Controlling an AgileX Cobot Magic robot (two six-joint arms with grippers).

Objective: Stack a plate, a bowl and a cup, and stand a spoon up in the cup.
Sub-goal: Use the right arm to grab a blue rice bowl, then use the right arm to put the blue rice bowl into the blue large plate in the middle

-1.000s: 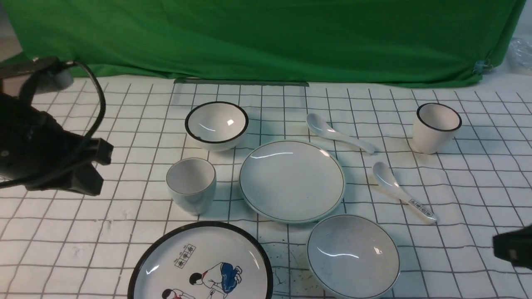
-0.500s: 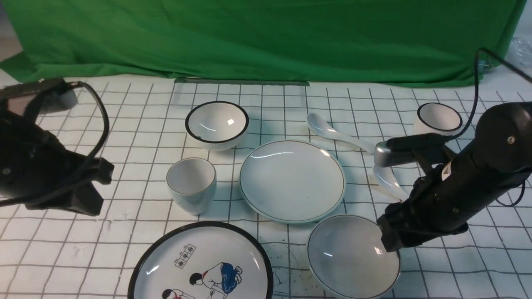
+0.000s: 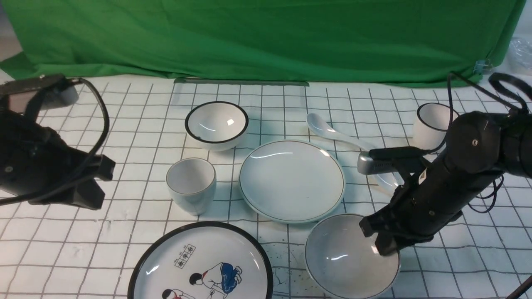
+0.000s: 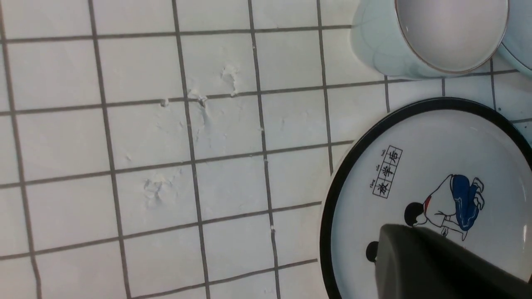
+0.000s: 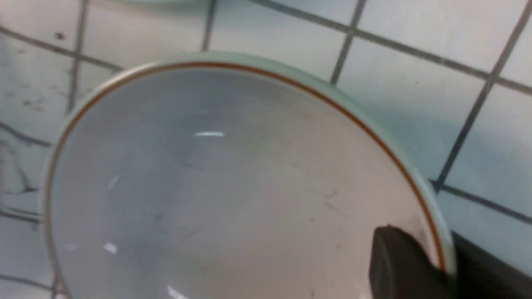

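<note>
At the near right of the mat, right gripper (image 3: 376, 238), fingers pinching the wall of the bowl (image 3: 351, 257), one inside, one outside; plate (image 3: 292, 181), just beyond the bowl; cup (image 3: 191, 185), left of the plate; spoon (image 3: 332, 131), beyond it; left gripper (image 3: 102, 182), fingers together, well apart from the bowl.

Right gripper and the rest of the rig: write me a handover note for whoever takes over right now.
Right gripper: shut on the bowl's rim, one finger inside, one outside.
Left gripper: shut, empty, off to the left.
Plate: flat at the middle, nothing on it.
Cup: upright, left of the plate.
Spoon: lying beyond the plate, to its right.
Done: bowl gripped; nothing stacked.
Left: bowl onto plate, cup into bowl, spoon into cup.
</note>
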